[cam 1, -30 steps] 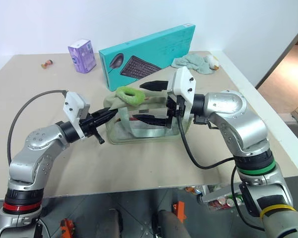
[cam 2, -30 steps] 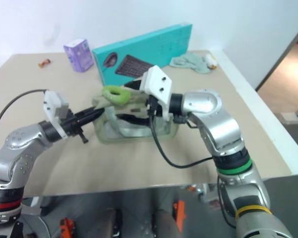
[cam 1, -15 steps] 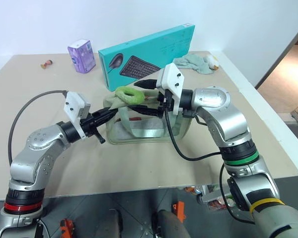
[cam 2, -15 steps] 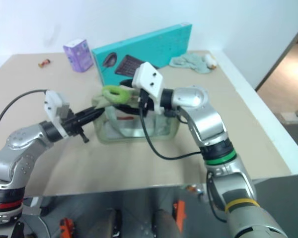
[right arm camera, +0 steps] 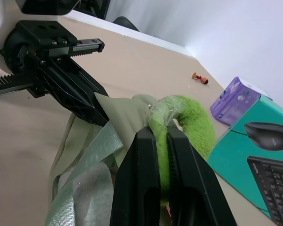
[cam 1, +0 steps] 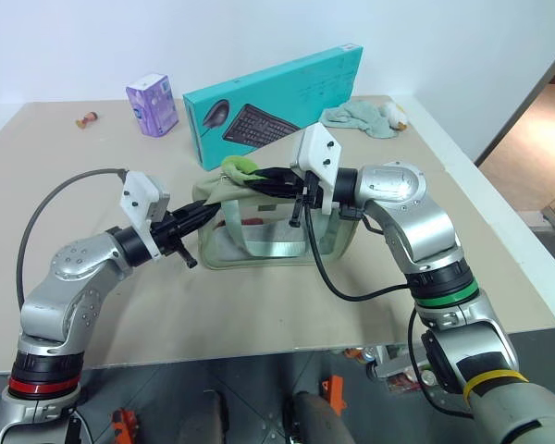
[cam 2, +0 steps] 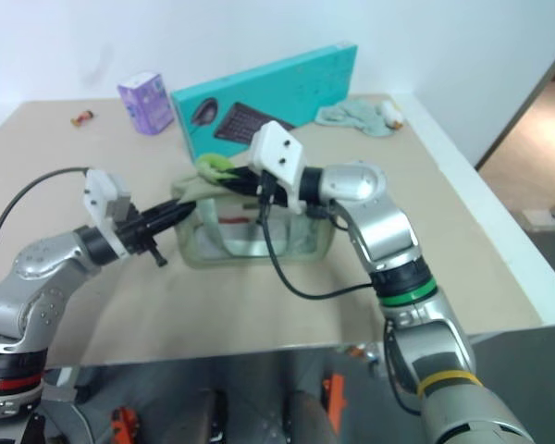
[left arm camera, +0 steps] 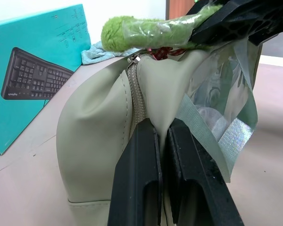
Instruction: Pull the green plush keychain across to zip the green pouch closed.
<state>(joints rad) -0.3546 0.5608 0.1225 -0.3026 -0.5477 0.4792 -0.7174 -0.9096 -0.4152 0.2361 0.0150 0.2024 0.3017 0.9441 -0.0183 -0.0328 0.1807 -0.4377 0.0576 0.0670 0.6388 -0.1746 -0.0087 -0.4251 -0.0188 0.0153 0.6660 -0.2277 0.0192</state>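
- Lime-green fuzz of the green plush keychain [right arm camera: 191,123] squashed flat between both fingers of the right gripper [right arm camera: 161,141], clamped fully shut on it.
- Sits at the top of the green pouch [cam 1: 268,227], at the end nearest the left gripper [left arm camera: 160,136]; pouch itself around the middle of the table [cam 1: 259,305], nearer the front edge than the teal keyboard box [cam 1: 277,102] standing just behind.
- Left gripper pinched closed on the pouch's end seam, right beside the zipper line [left arm camera: 134,94], anchoring that end.
- Risk 1, judged: plush compresses and slides out of the pinch once the pull starts, because the grip is on soft pile rather than on the pinkish cord [left arm camera: 161,52] or the slider.
- Risk 2: pulling upward or at an angle to the zipper track likely jams the slider or just lifts the whole pouch, since fabric gives before teeth mesh.
- Risk 3: left-hand hold on thin fabric may slip under tension, letting the pouch drag across the table towards the right edge with nothing zipped.
- Risk 4: loose webbing strap [cam 1: 259,248] and clear side window [cam 1: 328,239] look slack; could fold into the teeth if the top is not kept taut.
- Cannot tell how far the zipper is already closed; slider hidden under the plush.
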